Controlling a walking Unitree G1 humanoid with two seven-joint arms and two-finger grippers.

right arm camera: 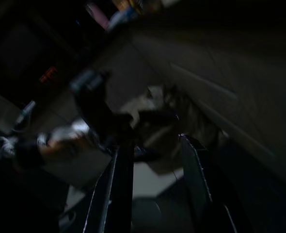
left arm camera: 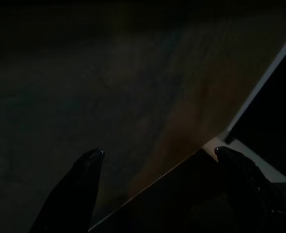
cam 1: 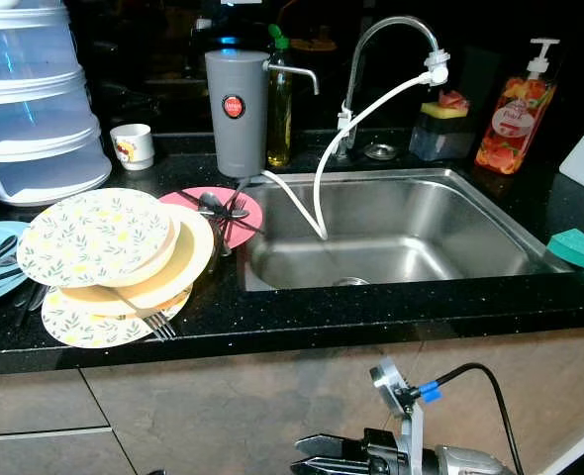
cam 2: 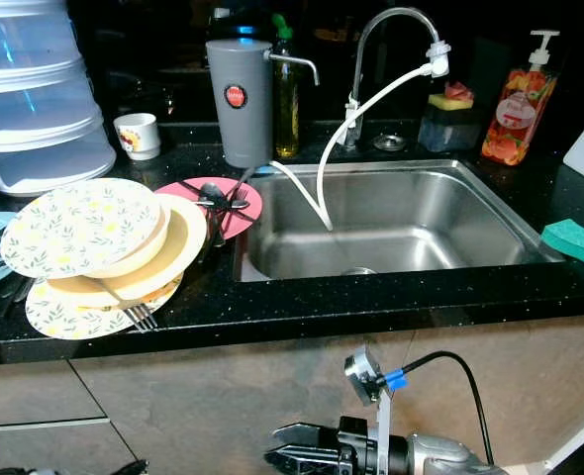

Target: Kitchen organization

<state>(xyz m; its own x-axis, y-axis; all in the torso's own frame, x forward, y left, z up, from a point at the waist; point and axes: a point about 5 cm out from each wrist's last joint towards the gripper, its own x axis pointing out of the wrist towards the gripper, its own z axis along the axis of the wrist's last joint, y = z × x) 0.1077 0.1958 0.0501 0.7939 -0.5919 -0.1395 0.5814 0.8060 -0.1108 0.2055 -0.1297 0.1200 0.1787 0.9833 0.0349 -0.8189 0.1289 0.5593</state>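
Right gripper [cam 2: 302, 457] low before cabinet, fingers apart and empty, nothing yet grasped; likely next, rising to counter edge in front of sink.

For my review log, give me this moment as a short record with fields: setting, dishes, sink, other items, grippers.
setting: black counter with a steel sink set into it
dishes: stack of floral plates left of the sink, a fork tucked in the stack; pink plate with cutlery behind it
sink: no dishes inside; white hose hangs in from the faucet
other items: grey canister, small cup, soap bottle, green sponge
grippers: right gripper low, before the cabinet; left gripper open, moving in shade
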